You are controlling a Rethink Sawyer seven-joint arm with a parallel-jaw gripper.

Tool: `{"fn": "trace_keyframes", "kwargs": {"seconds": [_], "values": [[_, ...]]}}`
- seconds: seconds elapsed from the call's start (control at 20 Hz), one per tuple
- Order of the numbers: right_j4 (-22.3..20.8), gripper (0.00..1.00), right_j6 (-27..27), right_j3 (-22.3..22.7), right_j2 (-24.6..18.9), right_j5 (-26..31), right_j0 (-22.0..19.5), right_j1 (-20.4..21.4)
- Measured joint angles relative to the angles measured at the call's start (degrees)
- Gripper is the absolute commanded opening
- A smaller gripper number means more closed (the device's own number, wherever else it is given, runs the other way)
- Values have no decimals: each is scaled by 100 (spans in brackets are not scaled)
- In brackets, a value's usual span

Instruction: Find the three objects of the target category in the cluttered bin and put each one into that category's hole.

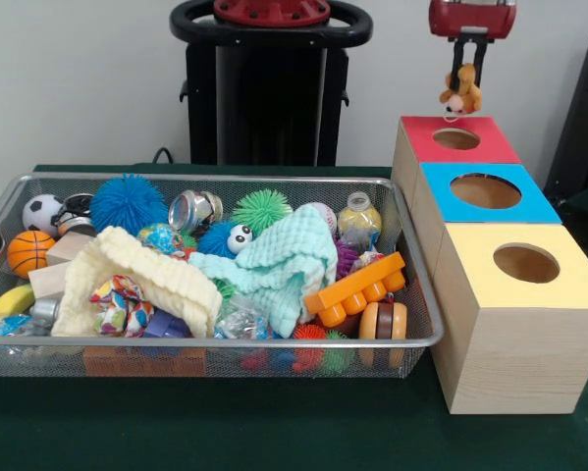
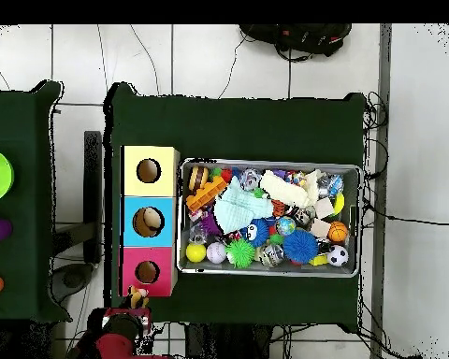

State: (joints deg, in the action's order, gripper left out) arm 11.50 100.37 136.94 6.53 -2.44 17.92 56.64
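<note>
My gripper [image 1: 465, 71] hangs at the top right of the front view, shut on a small tan-brown plush toy animal [image 1: 461, 93]. The toy dangles just above and slightly behind the round hole [image 1: 456, 138] in the red-topped box [image 1: 490, 149]. In the overhead view the gripper [image 2: 135, 301] and toy [image 2: 136, 296] sit just below the red box [image 2: 146, 290] and its hole [image 2: 147, 272]. The wire mesh bin [image 1: 205, 340] lies left of the boxes, full of clutter. No other plush animal shows in it.
A blue-topped box [image 1: 529, 208] and a yellow-topped box [image 1: 568, 285] stand in a row in front of the red one. The bin holds spiky balls [image 1: 128, 202], knitted cloths [image 1: 279, 267], an orange brick [image 1: 356, 288], small sports balls [image 1: 28, 252] and jars.
</note>
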Motion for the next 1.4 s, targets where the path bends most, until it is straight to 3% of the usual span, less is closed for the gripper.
{"fn": "trace_keyframes", "kwargs": {"seconds": [0.3, 0.75, 1.15, 1.4], "values": [[5, 0, 0, -1, 2, -105, -143, -172], [220, 0, 1, -9, 142, -36, -134, -94], [430, 0, 1, -304, 638, 979, 294, 60], [507, 0, 1, -501, 790, 1275, 450, 61]]}}
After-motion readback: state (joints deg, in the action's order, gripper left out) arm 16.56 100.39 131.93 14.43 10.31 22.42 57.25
